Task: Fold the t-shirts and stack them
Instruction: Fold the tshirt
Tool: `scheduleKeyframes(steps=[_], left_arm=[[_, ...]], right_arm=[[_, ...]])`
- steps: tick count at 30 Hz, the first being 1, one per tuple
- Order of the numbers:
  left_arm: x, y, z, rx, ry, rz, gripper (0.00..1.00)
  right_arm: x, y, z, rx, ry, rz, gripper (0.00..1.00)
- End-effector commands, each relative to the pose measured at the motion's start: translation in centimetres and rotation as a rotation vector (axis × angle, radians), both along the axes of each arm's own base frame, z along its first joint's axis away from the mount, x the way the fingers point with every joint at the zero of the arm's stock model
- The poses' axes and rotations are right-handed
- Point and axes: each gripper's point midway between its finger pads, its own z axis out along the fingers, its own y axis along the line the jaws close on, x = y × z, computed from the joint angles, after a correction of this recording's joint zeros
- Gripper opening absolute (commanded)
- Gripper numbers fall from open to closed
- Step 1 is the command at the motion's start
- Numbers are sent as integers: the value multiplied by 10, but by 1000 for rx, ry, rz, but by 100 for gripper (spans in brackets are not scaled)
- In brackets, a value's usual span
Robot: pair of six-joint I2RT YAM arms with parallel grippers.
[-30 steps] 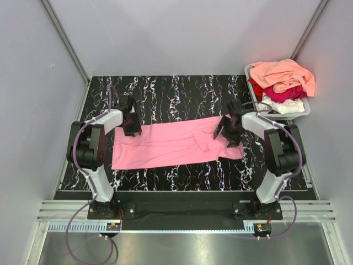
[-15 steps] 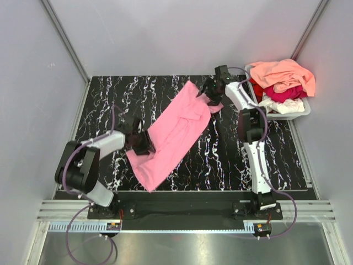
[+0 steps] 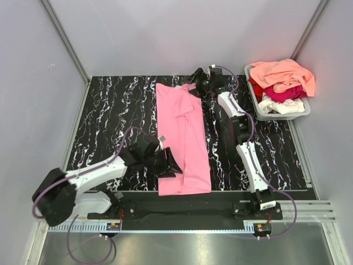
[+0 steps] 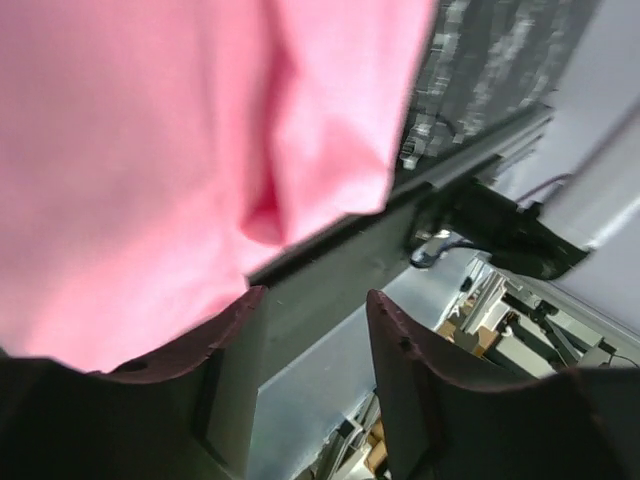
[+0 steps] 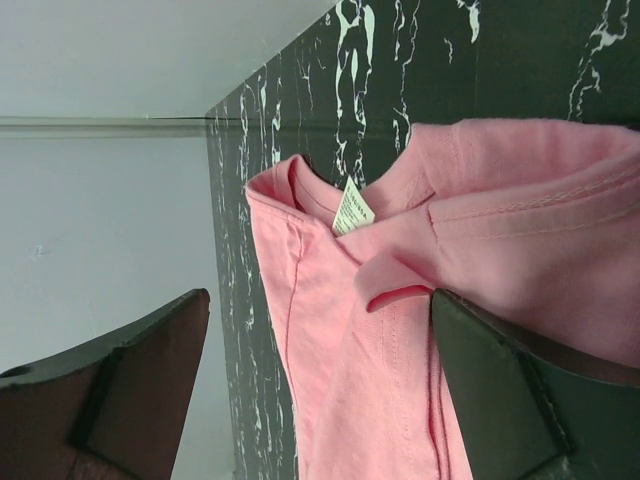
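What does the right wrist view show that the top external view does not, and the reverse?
Only the right wrist view shows the small white neck label and the seam stitching. Only the top external view shows the whole length of the pink t-shirt, the left gripper by its near end, and the grey tub of other t-shirts. Both show the pink t-shirt, the black marbled table and the open right gripper.

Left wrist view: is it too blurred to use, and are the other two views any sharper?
Left wrist: the pink t-shirt sits close to the lens and looks soft, and the jaws are dark. Right wrist: the white neck label is crisp, the jaws blurred. Top external: even light, sharp.
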Motion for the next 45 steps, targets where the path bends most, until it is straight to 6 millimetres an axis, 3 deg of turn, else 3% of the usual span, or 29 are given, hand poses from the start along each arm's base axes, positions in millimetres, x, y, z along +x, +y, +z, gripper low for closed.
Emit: scheduleKeyframes(steps=[1, 3, 6, 9, 11, 12, 15, 16, 17, 18, 19, 20, 21, 22, 23, 24, 25, 26, 27, 28, 29, 30, 31, 33, 34, 36, 37, 40, 45], left_arm=[[-1, 8, 60, 14, -120, 65, 51], [-1, 16, 74, 53, -170, 79, 52], [-2, 44, 68, 172, -219, 116, 52], [-2, 64, 66, 254, -264, 135, 49], [5, 71, 73, 279, -314, 150, 48], [6, 75, 73, 302, -323, 154, 47], [7, 81, 78, 332, -344, 152, 47], [8, 83, 79, 340, -349, 157, 47], [8, 85, 80, 339, -355, 160, 47], [8, 85, 80, 335, -359, 164, 47], [8, 86, 77, 338, -362, 169, 47], [7, 89, 73, 342, -362, 176, 47], [7, 90, 71, 338, -366, 182, 47], [7, 90, 68, 331, -363, 188, 47], [5, 91, 60, 338, -350, 186, 45], [4, 86, 59, 314, -346, 179, 44], [3, 84, 56, 305, -340, 171, 43], [0, 84, 46, 313, -322, 162, 43], [-2, 82, 42, 308, -314, 156, 42], [-2, 82, 38, 311, -307, 152, 42], [-5, 84, 30, 326, -297, 146, 42], [-6, 86, 27, 334, -292, 146, 41], [-7, 86, 24, 337, -287, 144, 41], [-10, 89, 14, 344, -275, 145, 42], [-13, 91, 7, 350, -265, 146, 42], [-15, 90, 2, 345, -254, 143, 41], [-17, 92, -4, 352, -239, 145, 41], [-19, 89, -11, 333, -233, 147, 41], [-16, 85, -14, 319, -236, 154, 40]], right_arm=[[19, -22, -1, 12, -33, -76, 100], [20, -26, 14, 16, -60, -73, 100], [15, -26, 60, 47, -131, -25, 100], [0, -24, 135, 71, -258, 37, 100], [-8, -27, 150, 60, -278, 62, 100], [-16, -32, 178, 65, -313, 75, 100], [-32, -48, 183, 54, -256, 89, 100], [-43, -56, 215, 49, -290, 81, 100], [-52, -61, 195, 11, -236, 84, 100], [-68, -67, 226, -17, -275, 75, 100], [-79, -69, 226, -53, -263, 69, 100], [-97, -74, 192, -122, -178, 82, 100], [-115, -82, 216, -166, -206, 50, 100], [-137, -87, 175, -214, -99, 52, 100], [-155, -95, 160, -273, -56, 44, 100], [-178, -102, 175, -292, -67, 34, 100], [-208, -108, 132, -324, 52, 44, 100], [-232, -112, 117, -351, 107, 51, 99], [-256, -113, 128, -358, 87, 55, 97], [-295, -117, 90, -391, 203, 83, 95], [-319, -112, 77, -444, 220, 101, 94], [-343, -110, 89, -461, 179, 100, 93], [-380, -113, 57, -497, 265, 121, 92], [-423, -106, 59, -504, 257, 122, 85], [-455, -117, 32, -540, 347, 128, 82], [-481, -127, 30, -514, 361, 69, 73], [-503, -136, 11, -524, 428, 64, 67], [-530, -139, 1, -449, 467, 49, 59], [-549, -136, -20, -427, 529, 94, 56]])
